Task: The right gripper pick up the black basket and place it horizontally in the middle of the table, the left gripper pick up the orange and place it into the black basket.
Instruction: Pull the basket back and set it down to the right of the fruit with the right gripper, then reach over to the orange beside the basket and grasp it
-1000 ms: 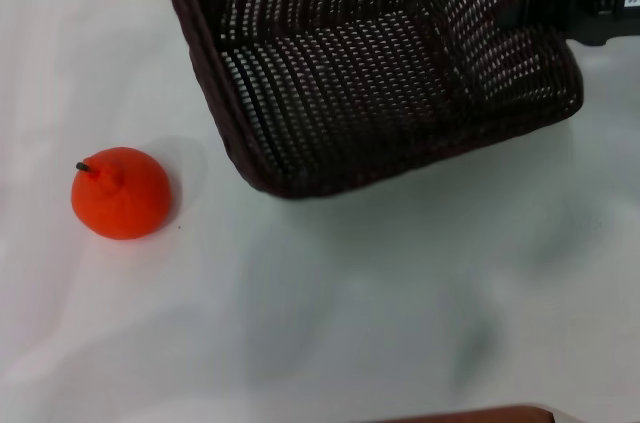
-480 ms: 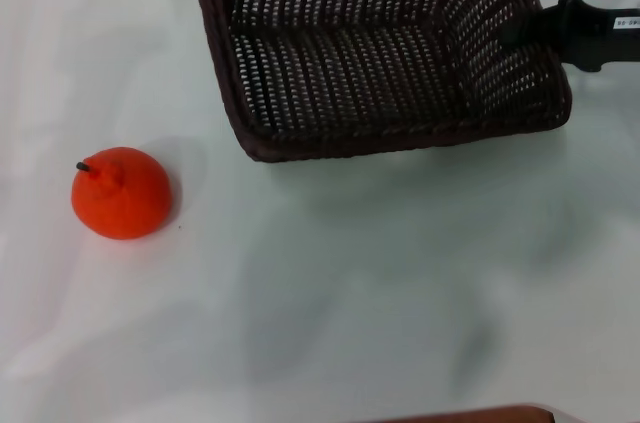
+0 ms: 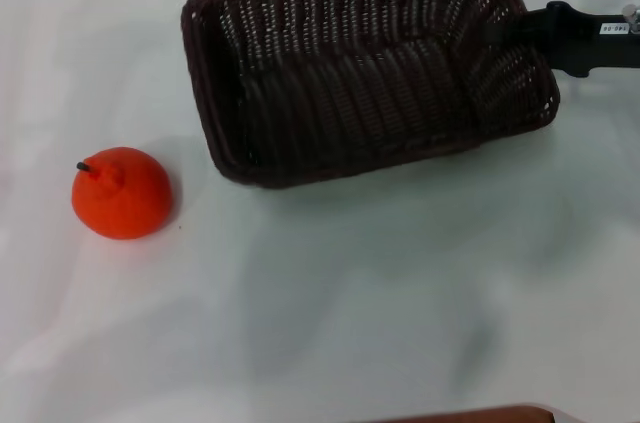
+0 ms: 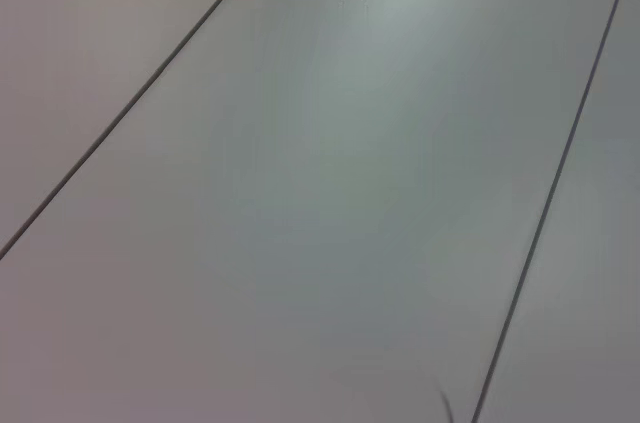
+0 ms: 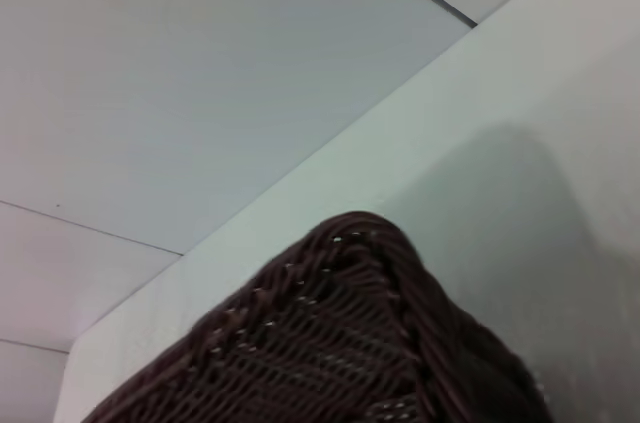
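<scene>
The black basket (image 3: 350, 93) is at the far middle of the white table (image 3: 330, 303), its long side lying across the table and its open side up, slightly tilted. My right gripper (image 3: 503, 33) comes in from the right and is opening at the rim of the basket's right end. A corner of the basket's braided rim also shows in the right wrist view (image 5: 350, 343). The orange (image 3: 120, 193) sits on the table to the left, in front of the basket and apart from it, its dark stem up. My left gripper is out of view; the left wrist view shows only pale panels.
A brown edge (image 3: 480, 415) shows at the bottom of the head view. White table surface stretches between the orange and the basket and in front of both.
The right gripper has turned and lowered the basket, so its long side now lies across the table and its whole rim shows. The orange has not moved.
</scene>
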Robot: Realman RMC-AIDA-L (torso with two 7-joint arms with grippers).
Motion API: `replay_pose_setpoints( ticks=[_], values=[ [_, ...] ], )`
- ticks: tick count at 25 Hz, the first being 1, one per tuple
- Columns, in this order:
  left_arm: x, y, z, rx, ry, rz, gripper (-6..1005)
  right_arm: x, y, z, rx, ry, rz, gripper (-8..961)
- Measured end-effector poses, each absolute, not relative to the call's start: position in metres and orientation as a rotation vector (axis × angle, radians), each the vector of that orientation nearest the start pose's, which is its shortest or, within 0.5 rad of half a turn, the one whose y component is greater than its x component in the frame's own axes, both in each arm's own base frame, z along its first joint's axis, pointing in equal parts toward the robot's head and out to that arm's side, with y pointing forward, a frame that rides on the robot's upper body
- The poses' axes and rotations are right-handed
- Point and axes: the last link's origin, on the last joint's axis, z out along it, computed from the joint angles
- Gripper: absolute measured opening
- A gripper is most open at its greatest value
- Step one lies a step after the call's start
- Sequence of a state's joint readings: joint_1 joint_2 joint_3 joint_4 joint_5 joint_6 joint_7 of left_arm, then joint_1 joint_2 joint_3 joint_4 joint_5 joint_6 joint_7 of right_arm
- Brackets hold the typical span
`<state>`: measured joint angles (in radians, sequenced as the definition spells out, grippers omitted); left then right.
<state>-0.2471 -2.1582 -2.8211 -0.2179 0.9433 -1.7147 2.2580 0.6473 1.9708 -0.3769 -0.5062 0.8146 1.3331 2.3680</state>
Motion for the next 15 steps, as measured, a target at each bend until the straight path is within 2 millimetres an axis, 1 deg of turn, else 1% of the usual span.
replay_pose_setpoints(
  ticks=[9,12,14,15],
  values=[
    [-0.348,0.243,0.072,-1.188,-0.582,-1.358,810,0.313,0.366,0.032,-1.884,-1.855,-0.367,447],
    [-0.348,0.244,0.072,-1.189,-0.590,-1.353,810,0.317,0.365,0.035,-1.881,-1.831,-0.384,577],
    [-0.348,0.245,0.070,-1.223,-0.604,-1.352,810,0.320,0.365,0.039,-1.869,-1.814,-0.404,664],
    [-0.348,0.246,0.070,-1.248,-0.611,-1.352,810,0.321,0.365,0.043,-1.865,-1.804,-0.416,684]
  ],
)
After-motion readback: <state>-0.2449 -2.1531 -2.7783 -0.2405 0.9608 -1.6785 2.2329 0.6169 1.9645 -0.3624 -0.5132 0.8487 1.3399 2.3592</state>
